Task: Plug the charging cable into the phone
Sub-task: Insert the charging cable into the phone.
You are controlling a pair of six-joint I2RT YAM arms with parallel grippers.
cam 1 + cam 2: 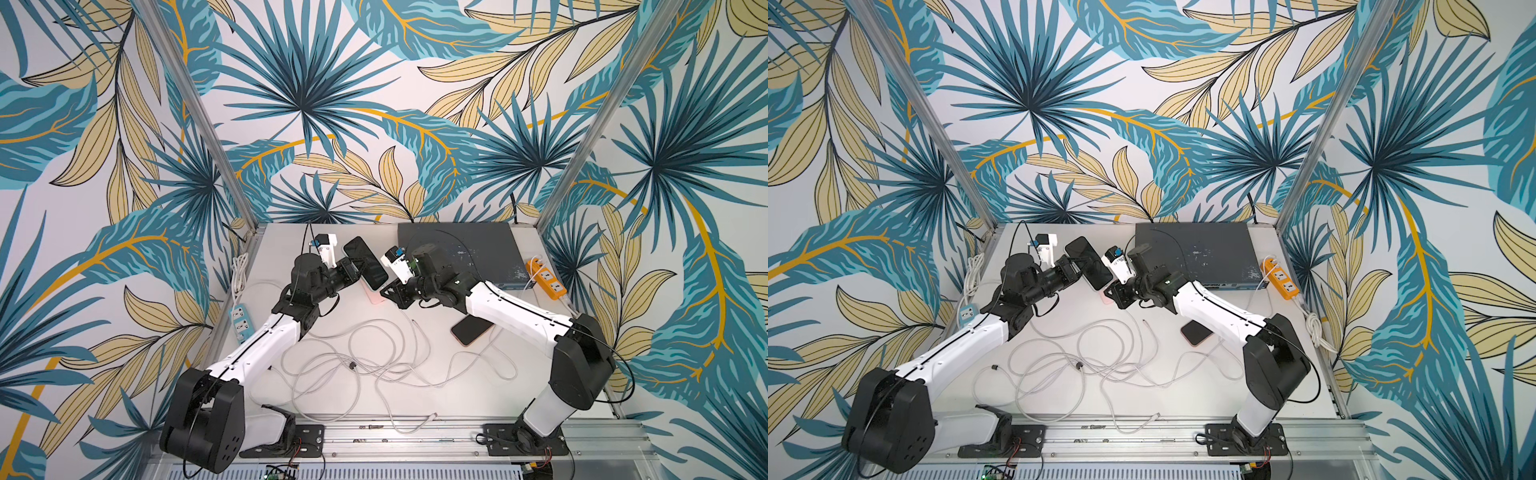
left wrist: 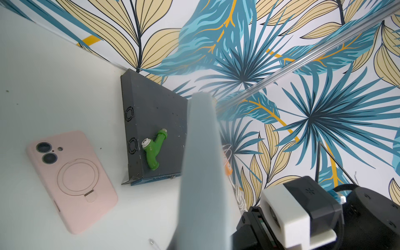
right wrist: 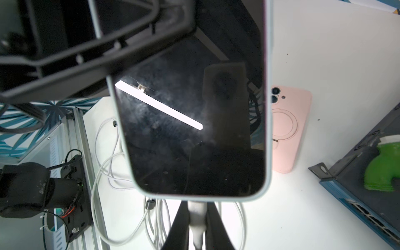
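Observation:
The phone (image 1: 365,262) has a black screen and a pale blue-grey case, and it hangs tilted above the table in both top views (image 1: 1088,264). My left gripper (image 1: 353,266) is shut on its side; one of its black fingers (image 3: 86,54) crosses the screen (image 3: 190,108) in the right wrist view. My right gripper (image 3: 197,207) is shut on the white plug (image 3: 197,214) of the charging cable. The plug's tip meets the middle of the phone's bottom edge; how deep it sits is hidden. In the left wrist view the phone's blurred side edge fills the centre and hides my left jaws.
A pink-cased phone (image 1: 376,297) lies face down under the held one. A dark phone (image 1: 471,330) lies beside the right arm. White cables (image 1: 374,353) tangle mid-table. A grey box (image 1: 461,253) carries a green pipe fitting (image 2: 154,149). An orange power strip (image 1: 546,278) lies at the right, a blue one (image 1: 240,322) at the left.

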